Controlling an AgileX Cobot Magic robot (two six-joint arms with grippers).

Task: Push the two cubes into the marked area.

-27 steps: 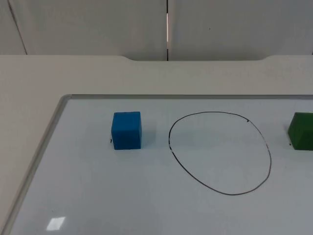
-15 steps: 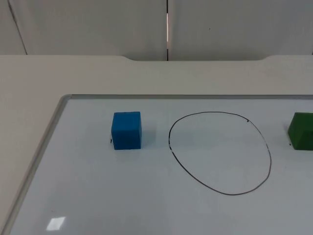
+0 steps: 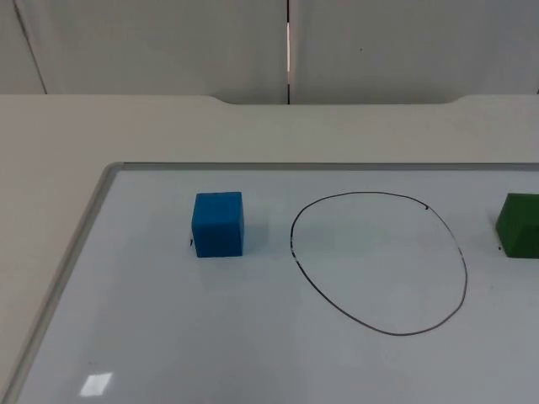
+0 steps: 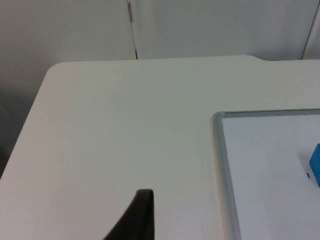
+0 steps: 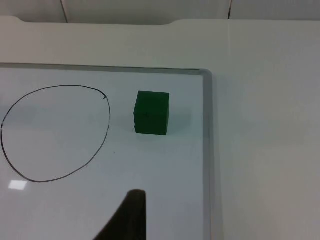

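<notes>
On the whiteboard (image 3: 168, 337), the blue cube (image 3: 218, 224) sits at 9 o'clock and the green cube (image 3: 518, 225) at 3 o'clock outside the drawn oval (image 3: 296, 252); jaws' state cannot be told.

I worked in what looked like a lab or test cell: a bare white table (image 3: 126, 126) ended at plain grey partition panels (image 3: 168, 42), and on it lay a metal-framed whiteboard (image 3: 168, 337) with a hand-drawn black outline (image 3: 466, 278), all evenly lit and without any household furnishings.
</notes>
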